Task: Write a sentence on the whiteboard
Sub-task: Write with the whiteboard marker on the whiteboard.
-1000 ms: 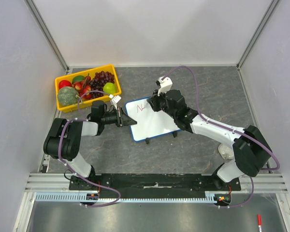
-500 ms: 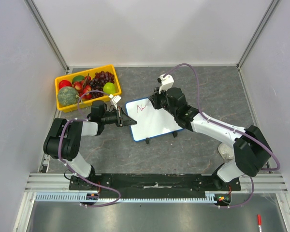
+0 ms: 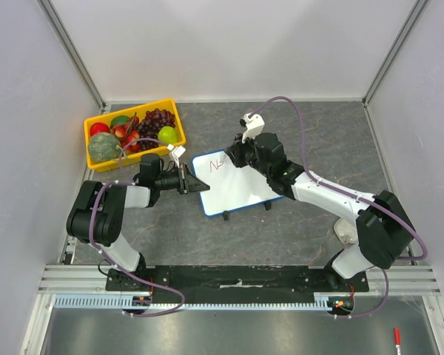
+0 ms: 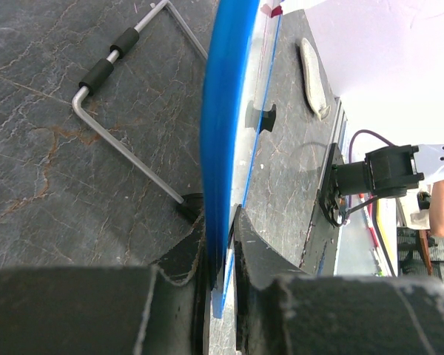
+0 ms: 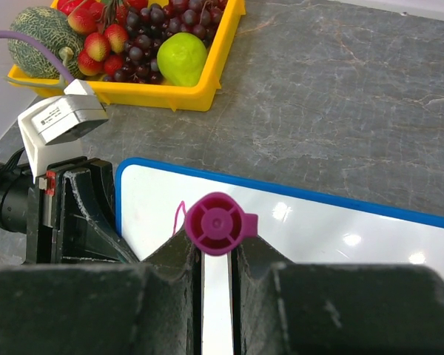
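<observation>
The whiteboard (image 3: 234, 185), white with a blue frame, stands on the grey table at centre. It bears only a first pink-red letter (image 3: 214, 166) and the start of a second near its top left corner. My left gripper (image 3: 194, 183) is shut on the board's left edge; in the left wrist view the blue frame (image 4: 222, 133) runs between its jaws. My right gripper (image 3: 235, 154) is over the board's upper left part, shut on a magenta marker (image 5: 217, 223), seen end-on. The marker's tip is hidden. The board also shows in the right wrist view (image 5: 333, 229).
A yellow tray (image 3: 133, 133) of fruit stands at the back left, also in the right wrist view (image 5: 200, 92). A metal stand wire with black sleeves (image 4: 115, 111) lies behind the board. A red pen (image 3: 397, 338) lies off the table at lower right.
My right gripper has shifted slightly up and left with the marker over the board's top left part. My left arm and the board have not moved.
</observation>
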Motion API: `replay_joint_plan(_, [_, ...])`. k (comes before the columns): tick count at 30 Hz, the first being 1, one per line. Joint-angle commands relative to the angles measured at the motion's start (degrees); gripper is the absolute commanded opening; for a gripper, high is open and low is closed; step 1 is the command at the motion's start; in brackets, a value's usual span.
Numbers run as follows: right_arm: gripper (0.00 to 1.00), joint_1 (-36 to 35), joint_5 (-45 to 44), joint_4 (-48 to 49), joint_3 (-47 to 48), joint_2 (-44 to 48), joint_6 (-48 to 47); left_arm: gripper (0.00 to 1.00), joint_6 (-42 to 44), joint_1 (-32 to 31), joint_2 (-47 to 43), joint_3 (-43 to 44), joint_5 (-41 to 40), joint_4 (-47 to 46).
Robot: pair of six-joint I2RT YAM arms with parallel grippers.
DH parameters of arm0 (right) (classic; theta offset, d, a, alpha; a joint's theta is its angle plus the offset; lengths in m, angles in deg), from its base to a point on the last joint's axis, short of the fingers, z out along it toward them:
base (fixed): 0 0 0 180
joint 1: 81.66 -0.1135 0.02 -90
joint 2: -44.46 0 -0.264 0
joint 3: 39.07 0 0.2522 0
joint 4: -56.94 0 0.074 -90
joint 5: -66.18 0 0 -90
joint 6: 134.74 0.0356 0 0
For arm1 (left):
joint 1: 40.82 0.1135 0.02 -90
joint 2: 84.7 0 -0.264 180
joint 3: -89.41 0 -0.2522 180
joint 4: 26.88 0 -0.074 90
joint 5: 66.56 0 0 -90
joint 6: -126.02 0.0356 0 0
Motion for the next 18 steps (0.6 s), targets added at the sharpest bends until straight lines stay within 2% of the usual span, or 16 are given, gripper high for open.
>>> replay_joint_plan(1, [0.00, 0.17, 1.85, 0.85, 0.15, -0.76, 0.61, 0.02, 3.60, -0.15, 0.47, 0.54, -3.68, 1.81])
replay_joint_plan(18, [0.00, 0.17, 0.10, -0.99, -3.10, 0.47, 0.17, 0.02, 3.60, -0.15, 0.56, 0.54, -3.68, 1.81])
